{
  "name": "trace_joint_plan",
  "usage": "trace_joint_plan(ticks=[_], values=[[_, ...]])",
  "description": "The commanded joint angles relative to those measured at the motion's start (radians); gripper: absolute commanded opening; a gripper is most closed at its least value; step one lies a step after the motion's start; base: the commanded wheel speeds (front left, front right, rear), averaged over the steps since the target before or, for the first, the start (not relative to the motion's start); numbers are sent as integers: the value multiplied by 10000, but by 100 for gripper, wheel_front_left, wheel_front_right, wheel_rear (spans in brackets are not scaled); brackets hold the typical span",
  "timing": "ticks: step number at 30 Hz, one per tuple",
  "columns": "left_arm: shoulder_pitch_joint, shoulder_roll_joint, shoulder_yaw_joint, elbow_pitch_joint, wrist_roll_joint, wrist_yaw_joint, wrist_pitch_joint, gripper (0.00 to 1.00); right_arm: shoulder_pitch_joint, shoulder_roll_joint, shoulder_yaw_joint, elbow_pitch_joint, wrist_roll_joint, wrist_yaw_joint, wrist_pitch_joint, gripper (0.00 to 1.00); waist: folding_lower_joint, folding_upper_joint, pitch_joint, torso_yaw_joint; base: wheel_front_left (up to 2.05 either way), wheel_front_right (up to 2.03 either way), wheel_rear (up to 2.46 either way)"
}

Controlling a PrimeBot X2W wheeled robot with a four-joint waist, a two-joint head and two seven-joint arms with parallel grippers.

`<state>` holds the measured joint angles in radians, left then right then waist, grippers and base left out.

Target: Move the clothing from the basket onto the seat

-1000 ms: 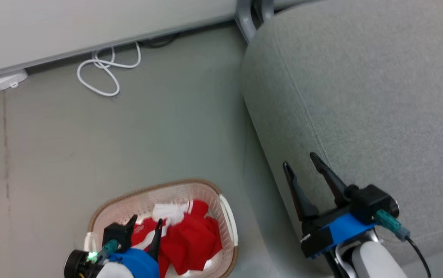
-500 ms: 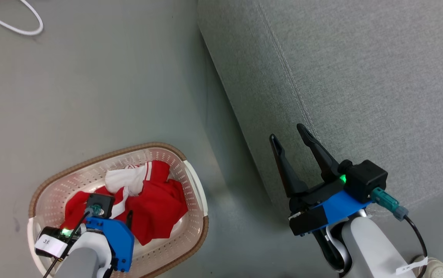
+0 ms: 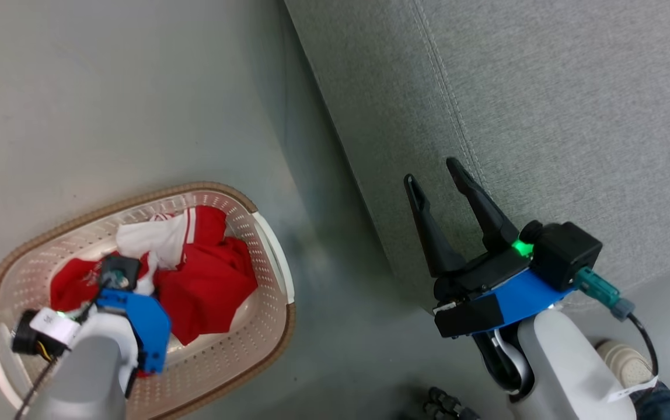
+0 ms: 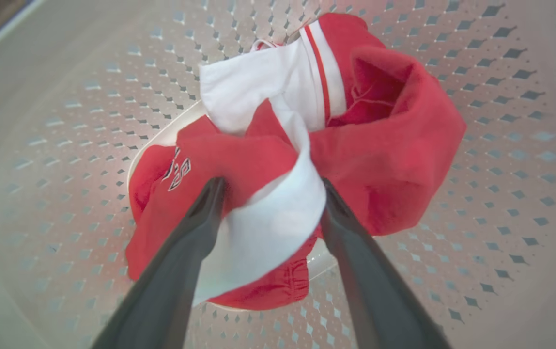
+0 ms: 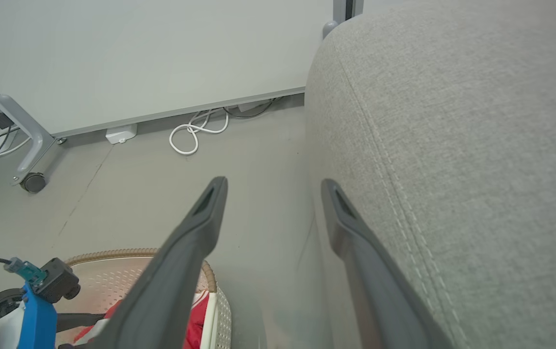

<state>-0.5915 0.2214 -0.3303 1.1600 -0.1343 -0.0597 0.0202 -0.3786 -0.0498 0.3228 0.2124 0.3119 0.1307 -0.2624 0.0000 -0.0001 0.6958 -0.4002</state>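
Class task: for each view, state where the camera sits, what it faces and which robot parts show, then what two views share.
Head: on head, down at floor, basket, sofa; right gripper, left forearm.
Left wrist: on wrist, into basket at clothing; left gripper.
Right wrist: on wrist, along sofa toward wall; own fingers.
Shared: all show basket.

The floor [image 3: 136,87] bears basket [image 3: 253,335], seat [image 3: 545,87] and apparently a cable [image 5: 195,133].

We see smooth grey-green floor [image 3: 136,87], even light, pale wall panel [image 5: 137,48] behind, white cable [image 5: 193,135] coiled at its base, small white box [image 5: 120,134] beside, grey metal leg [image 5: 21,131] on caster [image 5: 32,182].
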Motion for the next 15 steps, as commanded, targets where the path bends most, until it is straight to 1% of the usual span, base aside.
trace_joint_plan(ticks=[1, 4, 9, 10, 11, 12, 15], values=[[-510, 182, -4, 87, 77, 257, -22, 100, -256, -16, -35, -153, 135, 1, -34, 100, 0, 1, 332, 26, 0, 0, 0], [-896, 327, -103, 268, 178, 474, 168, 100, -355, -13, -36, -299, 255, 1, -33, 100, 0, 1, 726, -33, 0, 0, 0], [-1319, 380, -221, 481, 220, 540, 361, 100, -427, -14, -29, -331, 339, 3, -34, 100, 0, 1, 972, -30, 0, 0, 0], [-1379, 365, -247, 532, 226, 527, 425, 75, -450, -13, -33, -328, 371, 3, -34, 100, 0, 1, 1003, -17, 0, 0, 0], [-1431, 332, -266, 557, 229, 529, 452, 41, -463, -13, -38, -313, 394, 3, -35, 100, 0, 1, 1017, 0, 0, 0, 0], [-1481, 295, -273, 593, 198, 471, 474, 0, -470, -14, -34, -289, 421, 3, -34, 100, 0, 1, 1022, 15, 0, 0, 0], [-1565, 202, -270, 698, 78, 328, 506, 0, -548, -14, 17, -257, 477, 1, -34, 100, 0, 1, 962, 68, 0, 0, 0]])
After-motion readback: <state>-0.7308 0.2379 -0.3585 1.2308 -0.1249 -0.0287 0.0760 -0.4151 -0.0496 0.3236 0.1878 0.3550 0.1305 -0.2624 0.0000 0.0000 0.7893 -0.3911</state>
